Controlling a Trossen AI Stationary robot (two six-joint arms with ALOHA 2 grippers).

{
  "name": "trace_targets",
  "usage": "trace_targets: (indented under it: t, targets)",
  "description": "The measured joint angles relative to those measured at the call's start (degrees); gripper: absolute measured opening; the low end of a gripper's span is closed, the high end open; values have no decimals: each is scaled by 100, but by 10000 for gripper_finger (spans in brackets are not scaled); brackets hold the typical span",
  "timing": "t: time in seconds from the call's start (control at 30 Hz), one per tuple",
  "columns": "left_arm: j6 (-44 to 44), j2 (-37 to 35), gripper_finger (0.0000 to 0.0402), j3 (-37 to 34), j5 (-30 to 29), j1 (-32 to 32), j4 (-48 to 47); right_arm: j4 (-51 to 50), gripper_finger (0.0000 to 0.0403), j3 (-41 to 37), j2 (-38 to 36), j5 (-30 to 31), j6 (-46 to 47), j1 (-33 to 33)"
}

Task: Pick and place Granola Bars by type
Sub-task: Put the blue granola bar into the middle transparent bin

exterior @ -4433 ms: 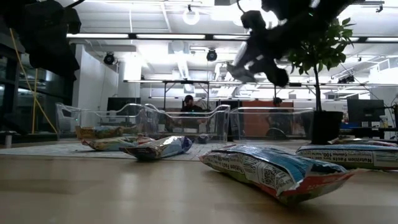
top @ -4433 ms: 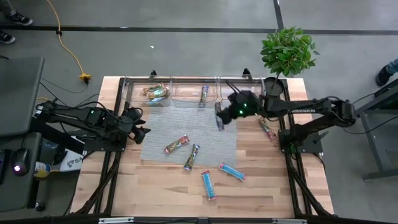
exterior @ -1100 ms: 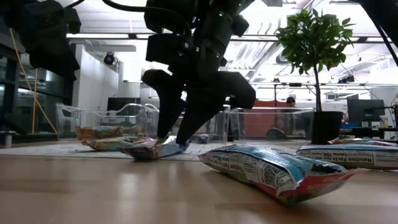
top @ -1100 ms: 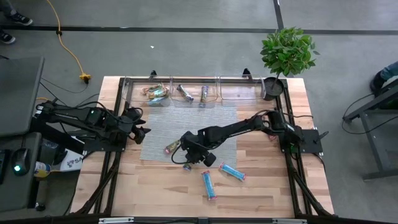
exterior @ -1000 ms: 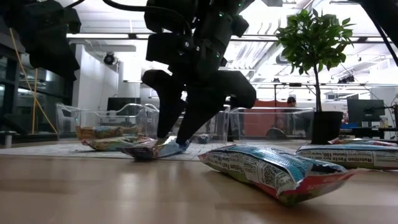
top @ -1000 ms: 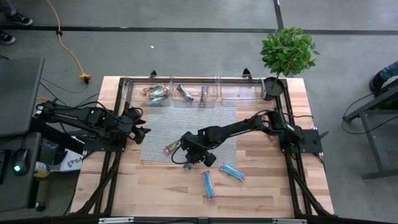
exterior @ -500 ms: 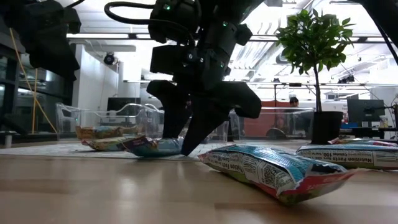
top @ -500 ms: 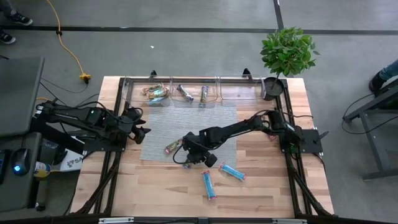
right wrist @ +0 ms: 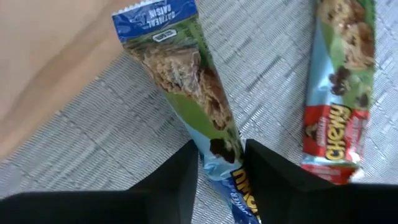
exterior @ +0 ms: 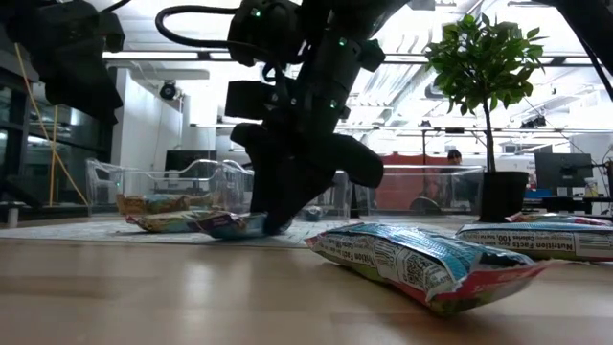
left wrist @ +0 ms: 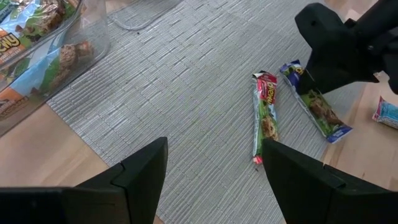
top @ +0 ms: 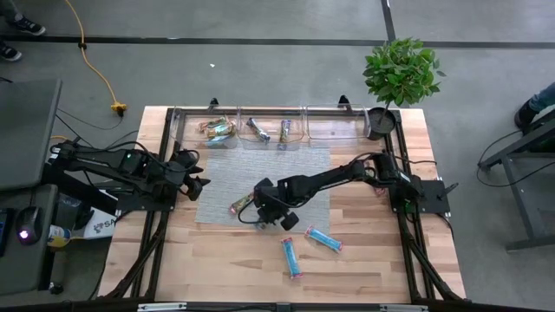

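Observation:
My right gripper is down at the grey mat's near edge, closing on a dark blue-silver granola bar. A tan-green bar with a red end lies flat on the mat beside it. Two light blue bars lie on the wood nearer the near edge. One more bar lies by the right arm's base. My left gripper hangs open over the mat's left edge, touching nothing. My right gripper has the dark blue-silver bar between its two fingers, past its middle toward one end. The fingers come from above, slanting, and lie across the bar. The bar lies on the mat, its free end by the mat's near edge.
Three clear bins stand along the far edge: the left one holds tan-green bars, the middle one dark bars. A potted plant stands at the far right corner. Bare wood lies left of the blue bars.
My right gripper is closing on the dark blue-silver bar. The gripper has moved toward the near edge and come down from near the bins to the mat.

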Motion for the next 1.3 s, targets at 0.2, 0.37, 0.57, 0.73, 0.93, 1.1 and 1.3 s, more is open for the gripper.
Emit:
trace_targets:
  t: [0.2,0.37,0.57,0.73,0.93,1.1,1.3]
  targets:
    - [-24,0,256,0,0,-1,0,-14,79,169,0,205,7,12]
    - [-24,-1,256,0,0,-1,0,-48,61,561,2,519,143,12]
    - [-24,0,256,0,-1,0,0,-259,55,1264,2,1236,283,-152]
    - [-22,-2,256,0,-2,0,0,-511,55,1962,2,1924,325,-536]
    - [5,0,256,0,-4,0,0,-809,55,2610,2,2512,1343,-1407]
    - [4,-2,256,0,-4,0,0,-1365,55,2876,2,2413,2761,-2253]
    - [4,0,256,0,-7,0,0,-2153,55,2650,2,1706,3952,-2965]
